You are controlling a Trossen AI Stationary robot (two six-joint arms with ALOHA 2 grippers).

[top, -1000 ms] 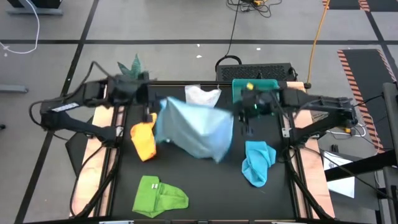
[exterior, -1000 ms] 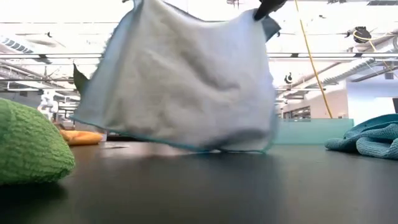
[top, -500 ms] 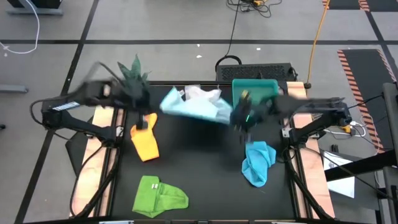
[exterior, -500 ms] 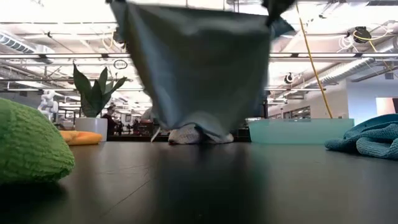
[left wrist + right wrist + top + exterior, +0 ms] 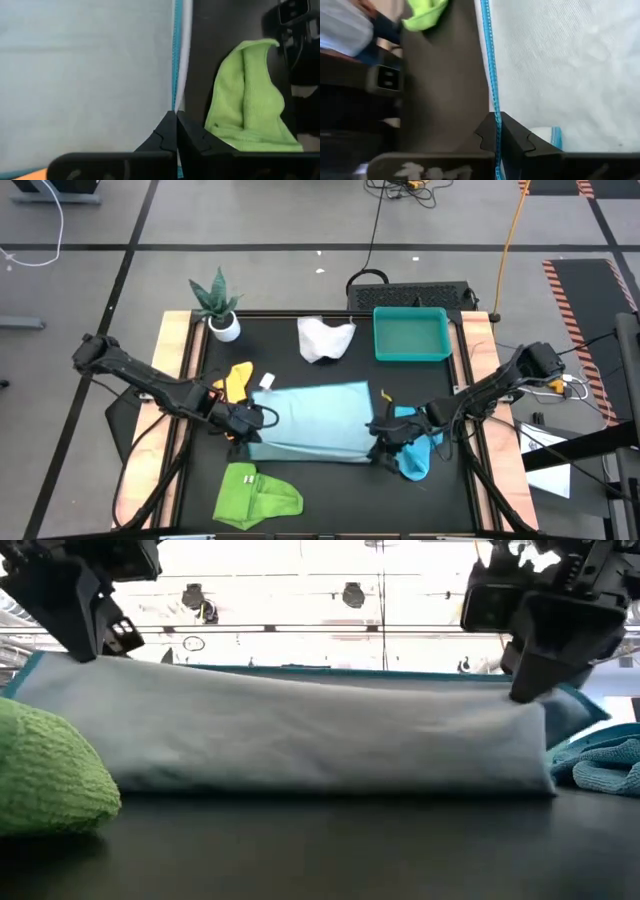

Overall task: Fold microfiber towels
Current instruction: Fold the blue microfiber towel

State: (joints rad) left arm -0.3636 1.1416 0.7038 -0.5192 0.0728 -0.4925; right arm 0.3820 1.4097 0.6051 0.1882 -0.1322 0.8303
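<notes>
The black table [image 5: 320,480] stood on a grey floor under bright ceiling lights. Half a second before, the light blue towel [image 5: 315,420] had hung in the air between the two arms, near the table's far edge; now it was at mid-table, its near edge still held up off the table. That looked like the spread-out step still under way; after it a first fold could follow.

From left to right: the left gripper [image 5: 243,423], fingers pressed together, pinched the towel's near left corner. The yellow-orange towel [image 5: 236,379] lay just beyond it, and the green towel [image 5: 256,495] sat bunched at the front edge. The white towel [image 5: 322,338] and the teal tray [image 5: 410,335] sat by the far edge. The right gripper [image 5: 385,435], also pinched shut, held the near right corner, with the turquoise towel [image 5: 415,448] crumpled just beside it.

The low view showed a broad face of the light blue towel hanging from the grippers, but whether it was in one layer or doubled was hard to tell. The yellow-orange towel was partly hidden under the left arm.
</notes>
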